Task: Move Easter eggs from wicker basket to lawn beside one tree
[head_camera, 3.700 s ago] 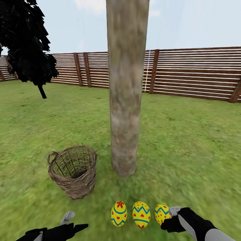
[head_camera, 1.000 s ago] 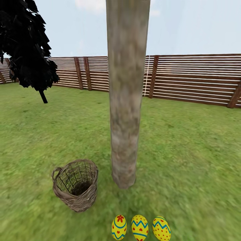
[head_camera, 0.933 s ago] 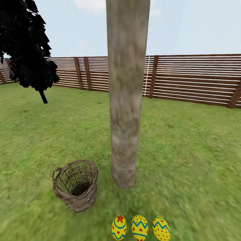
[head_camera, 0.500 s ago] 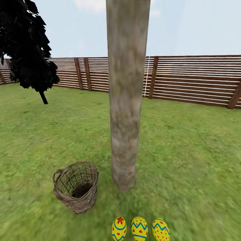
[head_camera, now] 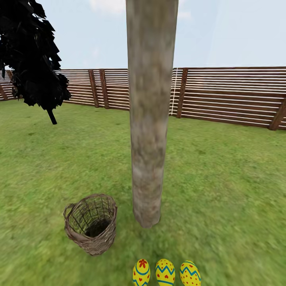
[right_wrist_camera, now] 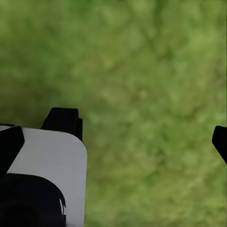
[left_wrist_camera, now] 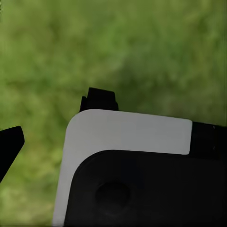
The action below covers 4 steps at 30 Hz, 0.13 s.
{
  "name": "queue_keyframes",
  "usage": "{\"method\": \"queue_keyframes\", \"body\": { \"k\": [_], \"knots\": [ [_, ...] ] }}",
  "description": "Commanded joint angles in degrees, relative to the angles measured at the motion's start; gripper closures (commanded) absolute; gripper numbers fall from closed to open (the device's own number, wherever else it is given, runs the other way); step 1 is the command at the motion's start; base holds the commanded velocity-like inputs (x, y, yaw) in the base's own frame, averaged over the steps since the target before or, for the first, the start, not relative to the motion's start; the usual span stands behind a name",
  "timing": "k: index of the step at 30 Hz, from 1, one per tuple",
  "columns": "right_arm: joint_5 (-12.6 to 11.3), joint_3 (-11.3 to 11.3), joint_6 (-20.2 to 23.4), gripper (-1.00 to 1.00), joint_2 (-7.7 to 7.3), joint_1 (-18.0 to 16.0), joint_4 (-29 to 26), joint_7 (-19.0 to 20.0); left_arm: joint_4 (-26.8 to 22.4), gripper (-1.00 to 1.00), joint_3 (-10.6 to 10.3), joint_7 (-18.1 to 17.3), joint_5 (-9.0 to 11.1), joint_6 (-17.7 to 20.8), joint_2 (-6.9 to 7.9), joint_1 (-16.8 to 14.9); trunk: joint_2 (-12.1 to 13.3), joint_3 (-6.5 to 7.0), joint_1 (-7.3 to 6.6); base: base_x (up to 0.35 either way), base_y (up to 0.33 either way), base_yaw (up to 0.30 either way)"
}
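The left gripper (left_wrist_camera: 54, 123) is hanging over blurred lawn (left_wrist_camera: 142, 52), fingers spread and holding nothing; the right gripper (right_wrist_camera: 142, 135) is likewise gaping wide over grass. On the lawn, the wicker basket (head_camera: 91, 223) is sitting left of the tree (head_camera: 149, 119), empty, while three Easter eggs (head_camera: 166, 272) are lying in a row near its base.

Bright, even daylight under a pale sky (head_camera: 230, 31); shadows are faint. The lawn (head_camera: 222, 222) smears toward the lower corners. Both wrist views show blurred grass.

Three eggs (head_camera: 165, 272) stand by the tree (head_camera: 149, 119); basket (head_camera: 91, 224) empty.
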Motion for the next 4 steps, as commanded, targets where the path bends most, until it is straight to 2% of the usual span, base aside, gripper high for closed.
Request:
{"method": "queue_keyframes", "body": {
  "k": [1, 4],
  "knots": [
    [-0.60, 0.46, -0.08, -1.00, 0.01, -0.05, 0.12, 0.31, 0.17, -1.00, -0.42, -0.38, 0.62, 0.00, 0.00, 0.00, 0.39, 0.14, -0.23, 0.000, 0.000, 0.000],
    [-0.59, 0.46, -0.08, -1.00, 0.01, -0.07, 0.12, 0.31, 0.17, -1.00, -0.42, -0.38, 0.60, 0.00, 0.01, 0.13, 1.59, 0.68, -0.89, 0.000, 0.000, 0.000]
  ]
}}
